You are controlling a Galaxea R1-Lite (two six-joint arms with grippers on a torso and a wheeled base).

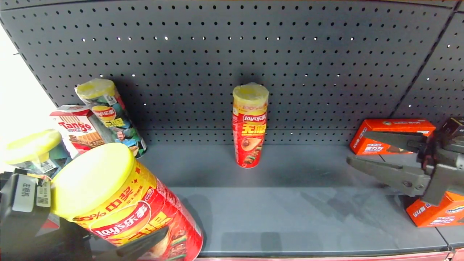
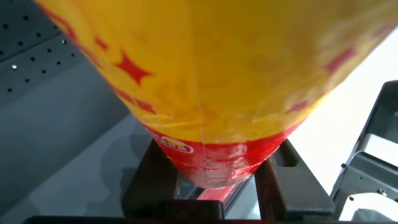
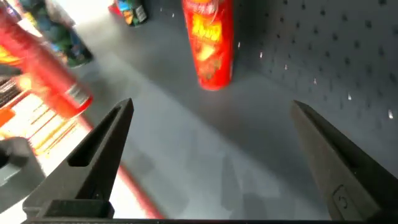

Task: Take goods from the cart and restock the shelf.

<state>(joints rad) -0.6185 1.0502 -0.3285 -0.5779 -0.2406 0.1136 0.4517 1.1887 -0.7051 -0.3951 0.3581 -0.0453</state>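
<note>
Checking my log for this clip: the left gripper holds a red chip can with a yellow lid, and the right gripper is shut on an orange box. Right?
Not quite. The right gripper is open with nothing between its fingers, as the right wrist view shows. The left gripper does hold the red chip can.

A shop aisle: a grey metal shelf [image 1: 290, 203] with a perforated back panel [image 1: 232, 54], stocked with crisp cans [image 1: 250, 137], a wafer box [image 1: 78, 132], and orange boxes [image 1: 395, 125] just beside the right gripper [image 1: 356, 146].

Left gripper [image 2: 214, 186] jaws seemingly clamped, right gripper [image 1: 357, 146] jaws wide
</note>
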